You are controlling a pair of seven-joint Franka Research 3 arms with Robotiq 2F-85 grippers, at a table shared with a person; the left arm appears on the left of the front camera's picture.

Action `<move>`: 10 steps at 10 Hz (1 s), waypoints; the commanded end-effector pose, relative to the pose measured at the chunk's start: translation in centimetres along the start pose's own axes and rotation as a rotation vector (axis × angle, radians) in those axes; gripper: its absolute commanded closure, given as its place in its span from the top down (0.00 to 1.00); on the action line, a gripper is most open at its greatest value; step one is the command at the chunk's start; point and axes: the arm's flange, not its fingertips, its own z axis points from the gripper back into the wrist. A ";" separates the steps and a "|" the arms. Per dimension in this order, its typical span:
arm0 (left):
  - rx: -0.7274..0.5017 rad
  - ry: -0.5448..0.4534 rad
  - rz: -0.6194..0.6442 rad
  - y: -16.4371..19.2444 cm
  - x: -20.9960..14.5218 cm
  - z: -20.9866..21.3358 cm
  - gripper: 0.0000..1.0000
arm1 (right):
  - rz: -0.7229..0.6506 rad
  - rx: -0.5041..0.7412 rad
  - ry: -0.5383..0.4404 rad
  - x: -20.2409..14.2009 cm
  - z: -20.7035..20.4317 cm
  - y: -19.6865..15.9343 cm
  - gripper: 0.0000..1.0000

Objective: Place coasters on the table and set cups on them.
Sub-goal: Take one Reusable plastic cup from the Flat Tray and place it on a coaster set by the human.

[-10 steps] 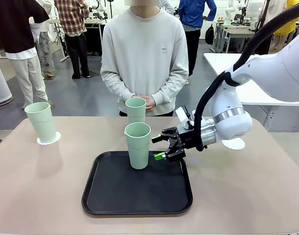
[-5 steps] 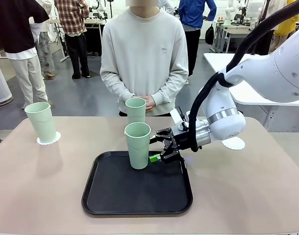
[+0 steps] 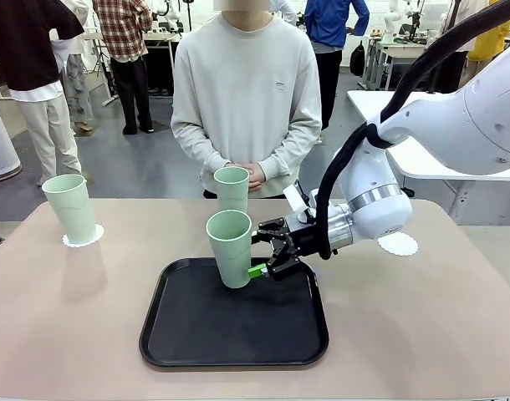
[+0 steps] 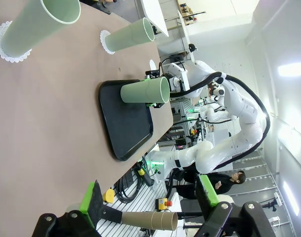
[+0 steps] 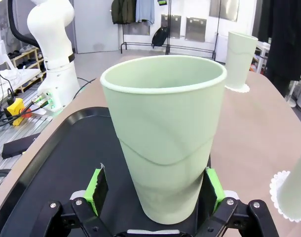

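Observation:
A mint-green cup [image 3: 230, 247] stands tilted on the black tray [image 3: 230, 334], leaning towards the picture's left. My right gripper [image 3: 259, 261] is open around its lower part. In the right wrist view the cup [image 5: 165, 133] sits between the green pads [image 5: 97, 185]; the right pad touches it and the left one stands off. A second cup [image 3: 71, 207] rests on a coaster [image 3: 86, 239] at the far left. The third cup [image 3: 232, 187] stands in front of the person. A bare coaster [image 3: 399, 245] lies behind my right arm. My left gripper [image 4: 149, 197] hangs open, holding nothing.
The person stands at the far edge with hands [image 3: 253, 174] clasped, close behind the third cup. The beige table [image 3: 71, 317] has free room left and right of the tray. A white table [image 3: 380, 104] stands at the back right.
My right gripper has moved left until its fingers flank the cup on the tray. The cup, upright before, now leans to the left.

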 end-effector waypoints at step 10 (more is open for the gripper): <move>-0.009 -0.011 -0.009 -0.1 0.0 0.1 1.00 | 0.008 0.014 -0.032 -0.8 -2.2 -1.6 1.00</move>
